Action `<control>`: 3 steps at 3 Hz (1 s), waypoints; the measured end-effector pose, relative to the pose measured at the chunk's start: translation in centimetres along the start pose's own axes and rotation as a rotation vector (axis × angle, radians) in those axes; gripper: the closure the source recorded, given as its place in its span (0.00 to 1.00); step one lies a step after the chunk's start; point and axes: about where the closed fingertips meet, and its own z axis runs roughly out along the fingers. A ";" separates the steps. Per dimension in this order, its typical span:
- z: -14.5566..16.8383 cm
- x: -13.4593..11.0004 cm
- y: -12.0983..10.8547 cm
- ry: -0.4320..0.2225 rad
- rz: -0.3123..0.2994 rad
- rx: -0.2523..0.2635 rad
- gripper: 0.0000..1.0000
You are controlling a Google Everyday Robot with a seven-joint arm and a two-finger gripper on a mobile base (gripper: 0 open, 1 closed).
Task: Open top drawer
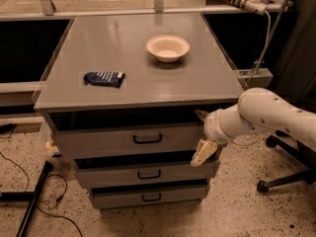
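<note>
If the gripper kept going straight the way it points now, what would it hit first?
Probably the right end of the top drawer: the gripper sits there, pointing picture-left at its front. Depth is unclear, so it may pass just in front.

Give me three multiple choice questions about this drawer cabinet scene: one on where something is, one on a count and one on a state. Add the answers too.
1. Where along the top drawer front is the claw? A: left end. B: right end. C: middle.
2. How many drawers does the cabinet have? A: two. B: three. C: five.
3. The top drawer's black handle is: A: gripped by the claw. B: free, with nothing on it. C: missing.

Answers:
1. B, the open claw sits at the drawer's right end.
2. B, three grey fronts are stacked below the top.
3. B, the whole handle shows, with the claw off to its right.
</note>
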 end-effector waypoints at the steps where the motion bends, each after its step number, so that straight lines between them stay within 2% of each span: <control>1: 0.0 0.0 0.0 0.000 0.000 0.000 0.19; 3: 0.0 0.0 0.0 0.000 0.000 0.000 0.66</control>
